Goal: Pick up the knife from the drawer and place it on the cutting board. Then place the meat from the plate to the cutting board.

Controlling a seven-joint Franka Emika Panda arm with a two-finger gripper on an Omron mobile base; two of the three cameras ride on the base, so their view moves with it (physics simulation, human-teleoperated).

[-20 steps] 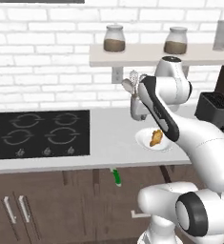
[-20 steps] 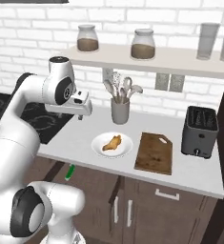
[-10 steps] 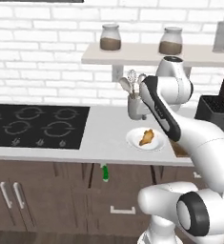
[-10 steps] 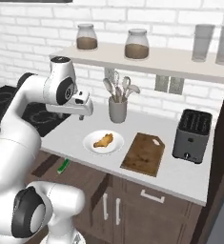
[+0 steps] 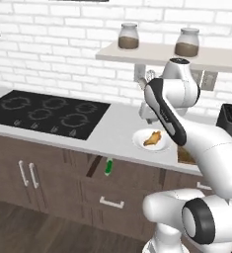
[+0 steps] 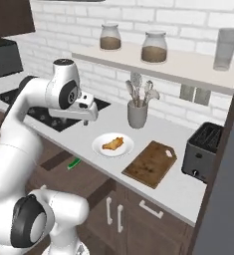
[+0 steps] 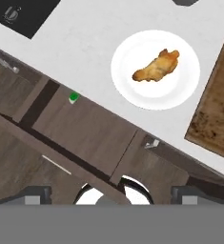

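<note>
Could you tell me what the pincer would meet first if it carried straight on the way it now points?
Probably the open dark brown wooden drawer, in front of the white counter. The hand view centres about there, but depth is unclear, so the pincer could land on the counter's edge instead.

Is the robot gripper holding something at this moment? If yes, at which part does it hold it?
Nothing is held. The gripper hangs above the open drawer. The green-handled knife is in the open dark brown drawer, and the orange-brown meat lies on the round white plate.
</note>
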